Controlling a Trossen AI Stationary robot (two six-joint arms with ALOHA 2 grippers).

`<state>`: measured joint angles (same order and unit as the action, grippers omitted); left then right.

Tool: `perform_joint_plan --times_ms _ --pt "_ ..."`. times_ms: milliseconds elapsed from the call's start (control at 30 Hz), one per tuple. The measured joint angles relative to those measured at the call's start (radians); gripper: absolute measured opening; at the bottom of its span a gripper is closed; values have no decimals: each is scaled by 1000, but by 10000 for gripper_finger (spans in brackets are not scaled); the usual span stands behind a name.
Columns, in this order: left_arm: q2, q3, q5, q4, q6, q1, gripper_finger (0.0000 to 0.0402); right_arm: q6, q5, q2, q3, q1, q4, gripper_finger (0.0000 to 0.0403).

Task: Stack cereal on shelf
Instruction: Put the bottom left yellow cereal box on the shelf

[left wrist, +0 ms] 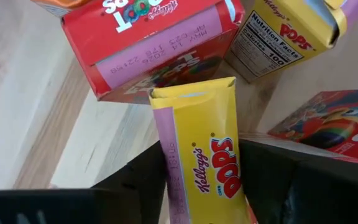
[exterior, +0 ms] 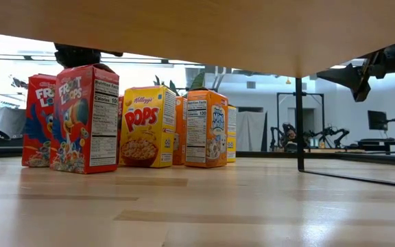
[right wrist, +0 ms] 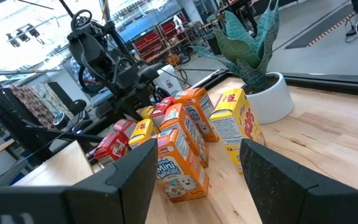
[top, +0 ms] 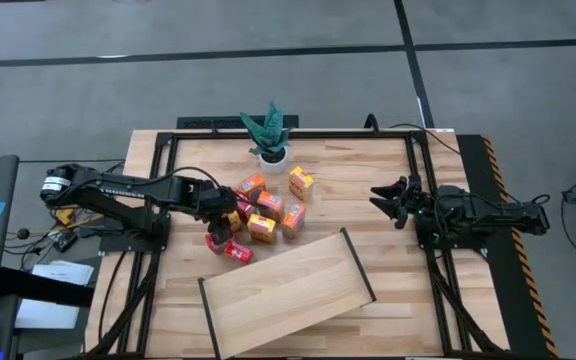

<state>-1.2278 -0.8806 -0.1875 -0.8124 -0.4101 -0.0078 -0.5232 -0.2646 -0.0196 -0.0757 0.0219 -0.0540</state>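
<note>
While the yellow Pops box (left wrist: pixel 207 155) sits between the two dark fingers (left wrist: pixel 135 186) of the left tool (top: pixel 220 226), the grip looks only half made: the fingers flank the box's long sides, and whether they already press on the cardboard cannot be told. The box stands at the near-left edge of the cluster of cereal boxes (top: pixel 268 205) in the middle of the table (top: pixel 368 165), with a red Froot Loops box (left wrist: pixel 148 43) tilted just beyond it and another red box (left wrist: pixel 334 121) standing beside it.

To do this step well, the fingers should close squarely on the broad faces, low enough that the light carton does not pivot, and gently enough not to crush it. A straight lift is the safer choice, since the red neighbours are close and could be dragged or tipped. The shelf (top: pixel 288 290) lies askew at the table's near edge, just beside the cluster and bare, so the carry is short; the black rail (top: pixel 360 265) on its end needs clearing.

The right tool (top: pixel 393 200) waits at the right side of the table, fingers spread wide and holding nothing. A potted plant (top: pixel 270 135) stands behind the boxes, out of the way.
</note>
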Motion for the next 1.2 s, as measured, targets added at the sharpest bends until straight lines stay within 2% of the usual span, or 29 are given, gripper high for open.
perform_joint_plan --times_ms 233,467,633,767,1000,1200 --pt "0 -35 -1 -10 -17 0 145 0 0 0 0 0 0 255" --pt "0 -154 0 -112 -38 0 144 0 0 0 0 0 0 255" --pt "0 -302 38 -255 -83 0 144 0 0 0 0 0 0 255" --pt "0 -445 52 -294 -112 0 144 0 0 0 0 0 0 255" --pt "-52 -701 43 -209 -102 -6 144 0 0 0 0 0 0 255" --pt "-220 -944 50 -165 -6 -66 144 0 0 0 0 0 0 255"
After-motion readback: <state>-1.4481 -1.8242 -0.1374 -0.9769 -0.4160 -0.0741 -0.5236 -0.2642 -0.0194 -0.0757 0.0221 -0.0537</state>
